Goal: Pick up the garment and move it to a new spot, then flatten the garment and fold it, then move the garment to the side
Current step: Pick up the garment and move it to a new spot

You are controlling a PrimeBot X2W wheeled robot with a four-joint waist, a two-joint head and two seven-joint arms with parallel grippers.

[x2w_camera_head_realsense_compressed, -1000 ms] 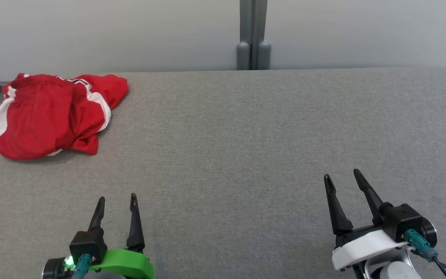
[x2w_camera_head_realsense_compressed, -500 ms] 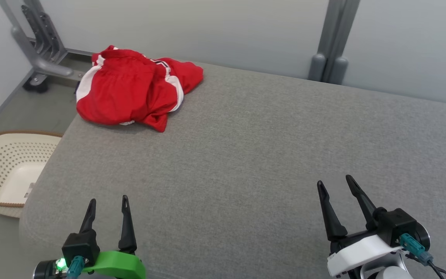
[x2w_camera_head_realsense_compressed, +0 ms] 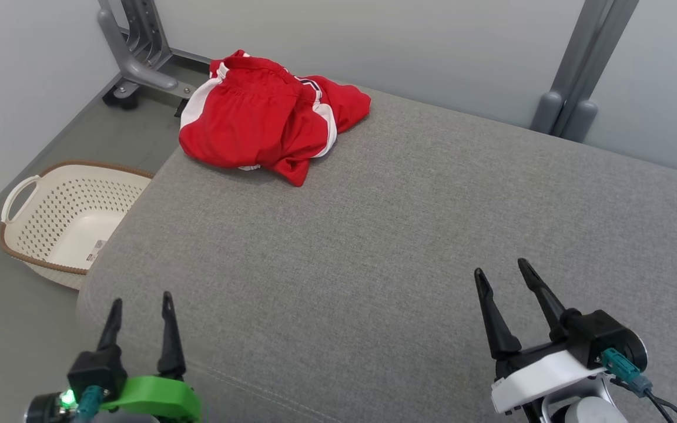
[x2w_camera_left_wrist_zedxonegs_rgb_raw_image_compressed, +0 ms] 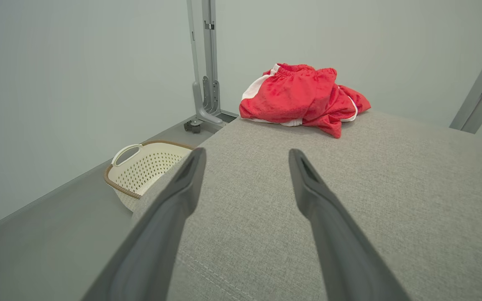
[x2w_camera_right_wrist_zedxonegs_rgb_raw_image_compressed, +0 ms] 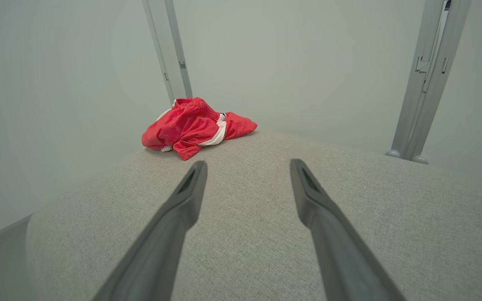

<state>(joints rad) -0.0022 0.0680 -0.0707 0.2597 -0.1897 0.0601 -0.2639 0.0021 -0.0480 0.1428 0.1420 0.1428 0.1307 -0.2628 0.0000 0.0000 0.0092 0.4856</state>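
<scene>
The garment [x2w_camera_head_realsense_compressed: 268, 117] is a crumpled red piece with white stripes, lying at the far left corner of the grey padded surface [x2w_camera_head_realsense_compressed: 409, 247]. It also shows far ahead as the red garment [x2w_camera_left_wrist_zedxonegs_rgb_raw_image_compressed: 303, 98] in the left wrist view and the red garment [x2w_camera_right_wrist_zedxonegs_rgb_raw_image_compressed: 195, 127] in the right wrist view. My left gripper [x2w_camera_head_realsense_compressed: 141, 301] hangs open at the near left edge of the surface, far from the cloth, its jaws [x2w_camera_left_wrist_zedxonegs_rgb_raw_image_compressed: 245, 152] empty. Over the near right part, my right gripper [x2w_camera_head_realsense_compressed: 500, 267] stands open and empty too, with bare fabric between its fingers [x2w_camera_right_wrist_zedxonegs_rgb_raw_image_compressed: 247, 165].
A cream perforated laundry basket [x2w_camera_head_realsense_compressed: 62, 217] sits on the floor left of the surface; the left wrist view shows the basket [x2w_camera_left_wrist_zedxonegs_rgb_raw_image_compressed: 149, 167] as well. Grey metal frame posts [x2w_camera_head_realsense_compressed: 573, 82] and a frame foot [x2w_camera_head_realsense_compressed: 133, 64] stand behind, against a pale wall.
The camera has turned left, so the whole picture has shifted right and the basket and floor have come into view. The garment lies as before; both grippers stay open.
</scene>
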